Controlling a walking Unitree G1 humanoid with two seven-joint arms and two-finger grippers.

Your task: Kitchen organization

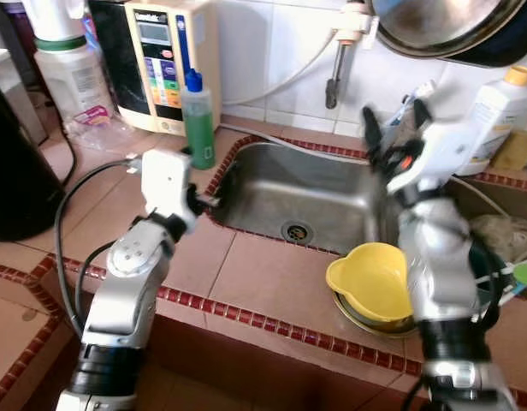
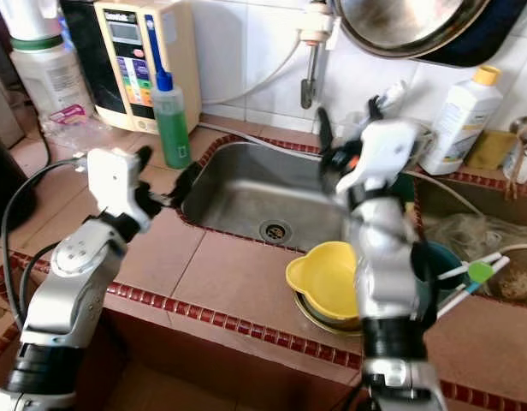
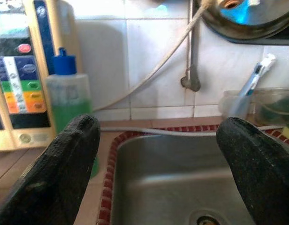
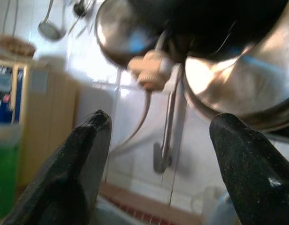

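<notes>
A steel sink (image 1: 306, 197) is set into the tiled counter. My left gripper (image 1: 207, 202) hovers at the sink's left rim, open, with nothing between its fingers (image 3: 64, 159). Just behind it stands a green soap bottle (image 1: 198, 120) with a blue cap. My right gripper (image 1: 393, 124) is raised above the sink's right side, tilted up toward the tap (image 4: 163, 140) and hanging pans (image 4: 238, 79), open and empty. A yellow bowl (image 1: 370, 278) rests in a steel bowl (image 1: 359, 315) on the counter's front, beside my right arm.
A beige water unit (image 1: 161, 60) and a large white jug (image 1: 71, 73) stand at the back left. A white bottle with a yellow cap (image 1: 499, 111) stands at the back right. A black appliance (image 1: 15, 180) is at the far left. A teal dish with sticks (image 2: 456, 265) sits to the right.
</notes>
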